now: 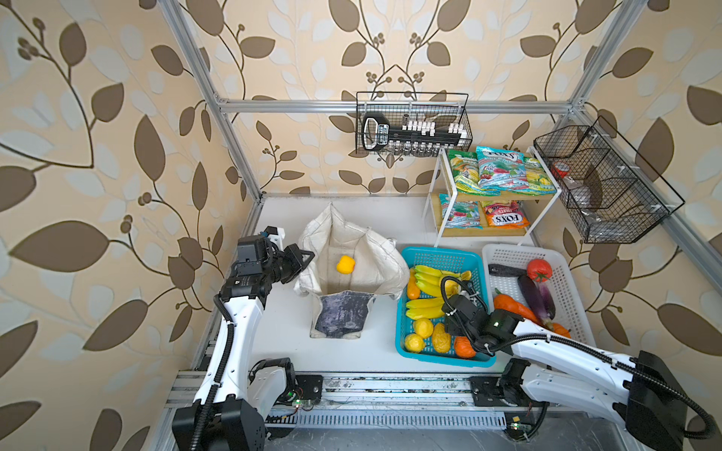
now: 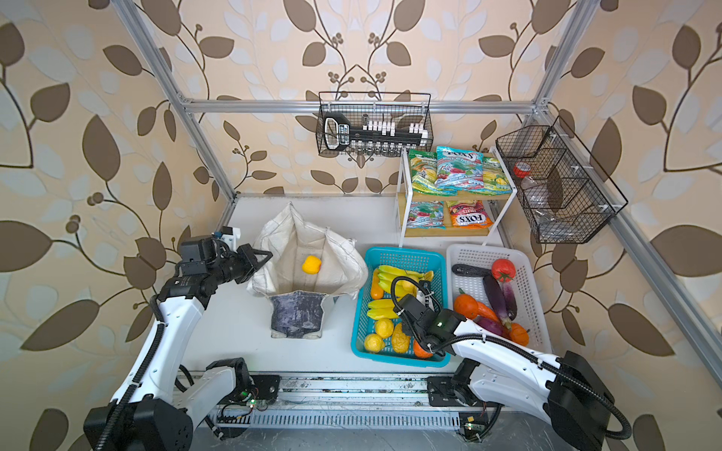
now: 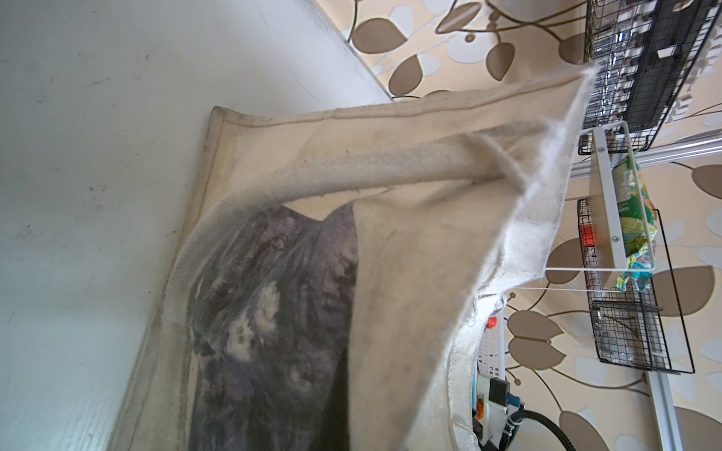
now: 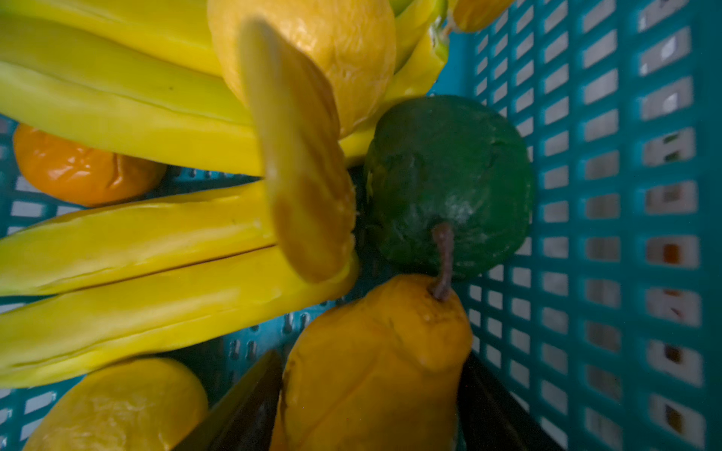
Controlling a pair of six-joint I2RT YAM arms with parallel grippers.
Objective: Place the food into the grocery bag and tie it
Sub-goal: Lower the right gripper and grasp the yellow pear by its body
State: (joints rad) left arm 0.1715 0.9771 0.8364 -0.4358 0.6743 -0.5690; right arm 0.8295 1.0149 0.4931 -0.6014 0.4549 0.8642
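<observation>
The grocery bag [image 1: 351,234] [image 2: 285,238] stands open on the left of the table, with a yellow bell pepper [image 1: 345,265] [image 2: 311,265] inside. My left gripper [image 1: 306,257] sits at the bag's left rim, shut on the fabric. Bag cloth [image 3: 390,273] and a white handle [image 3: 351,168] fill the left wrist view and hide the jaws. My right gripper [image 4: 367,390] is down in the blue basket [image 1: 441,252], with a dark finger on each side of a yellow pear [image 4: 375,351]. Sweet packets [image 1: 500,170] lie on the shelf.
Bananas [image 4: 117,250], a green avocado [image 4: 449,183], lemons and oranges crowd the blue basket around the pear. A white basket [image 1: 508,254] to the right holds eggplants [image 1: 535,296], a tomato and carrots. Black wire baskets [image 1: 414,125] [image 1: 601,183] hang at the back and right.
</observation>
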